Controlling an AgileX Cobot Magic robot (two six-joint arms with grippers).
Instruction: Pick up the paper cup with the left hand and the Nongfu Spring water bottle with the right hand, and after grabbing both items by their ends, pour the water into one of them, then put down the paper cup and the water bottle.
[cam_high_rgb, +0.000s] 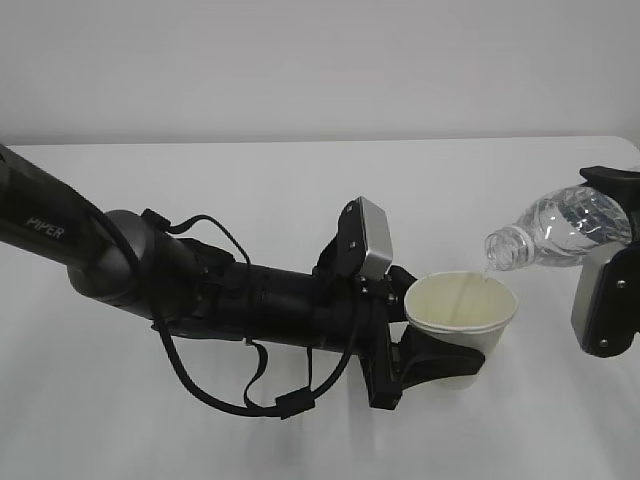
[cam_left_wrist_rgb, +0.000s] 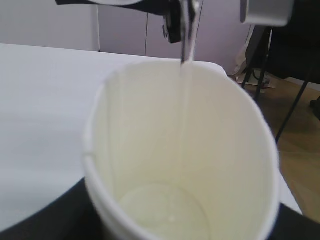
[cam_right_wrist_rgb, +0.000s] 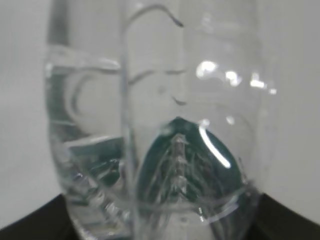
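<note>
**Clear water runs from bottle to cup**

White tabletop (cam_high_rgb: 250, 200) fills the outside view, and we see the left hand (cam_high_rgb: 425, 350) reaching in from the left with its claw closed around the lower part of the paper cup (cam_high_rgb: 462, 312). We judge that the low hold leaves the rim free for pouring. The cup stands upright above the table. From the right edge, the right hand (cam_high_rgb: 612, 290) holds the water bottle (cam_high_rgb: 560, 232) by its rear end, tipped so the open neck hangs just over the cup's far rim. A thin stream of water (cam_high_rgb: 482, 272) drops from the neck.

Looking through the left wrist camera, we peer straight into the cup (cam_left_wrist_rgb: 150, 150). The stream (cam_left_wrist_rgb: 186, 45) falls inside the far wall, and a shallow pool (cam_left_wrist_rgb: 165, 210) covers the bottom, so we judge the pour is at an early stage.

Through the right wrist camera, the bottle (cam_right_wrist_rgb: 165, 125) fills the frame, a dark shape showing through the crinkled plastic. Dark claw tips sit at both lower corners, clamped on it.
</note>
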